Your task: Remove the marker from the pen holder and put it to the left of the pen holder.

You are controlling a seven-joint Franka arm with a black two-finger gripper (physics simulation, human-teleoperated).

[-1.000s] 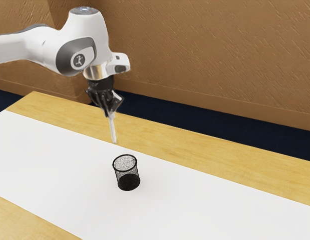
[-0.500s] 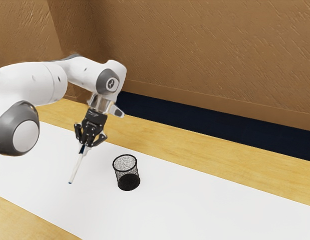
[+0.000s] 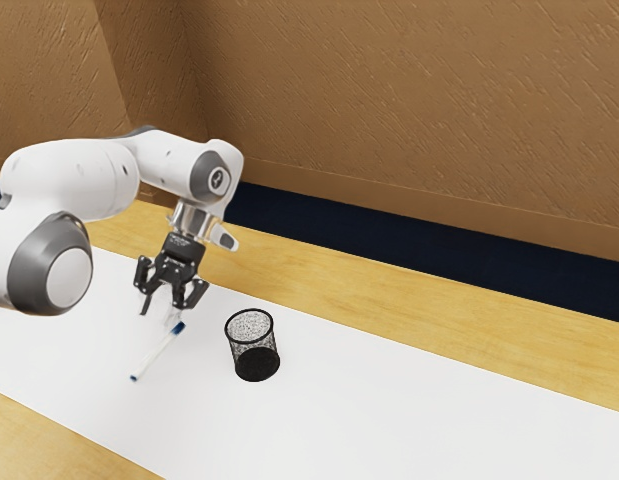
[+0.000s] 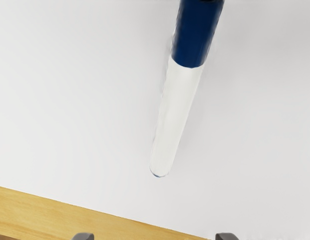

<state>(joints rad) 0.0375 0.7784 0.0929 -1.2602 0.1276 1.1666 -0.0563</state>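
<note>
1. Nearest the low long edge of the pale wooden table [image 3: 24, 435], the slim white marker with a blue cap [image 3: 156, 353] is out of its holder, above or on the broad white strip [image 3: 409, 410] covering the table's middle. It is probably here to be set down beside the holder; whether it touches the surface, I cannot tell.
2. The marker's long axis runs across the strip, roughly square to the table's long edges. Its small blue tail end [image 3: 135, 378] points to the near edge; its blue cap [image 3: 179, 327] points to the far edge, just under my hand. In the wrist view the cap looks much broader than the tail, so I judge that end to be tilted up.
3. My black two-finger gripper [image 3: 162, 307] hangs over the cap end with its fingers spread, pinching nothing, likely to let the marker go. Lifting straight up next would avoid nudging it; it could roll.
4. The black mesh cylindrical pen holder [image 3: 257, 364] stands upright, apart from the marker, toward the exterior view's right and the far edge, its round mouth up to take pens. The marker is on its exterior view's left side; whether that is the left meant, I cannot settle.
5. Farthest, beyond the table's far edge, is a rough brown wall [image 3: 409, 100].
</note>
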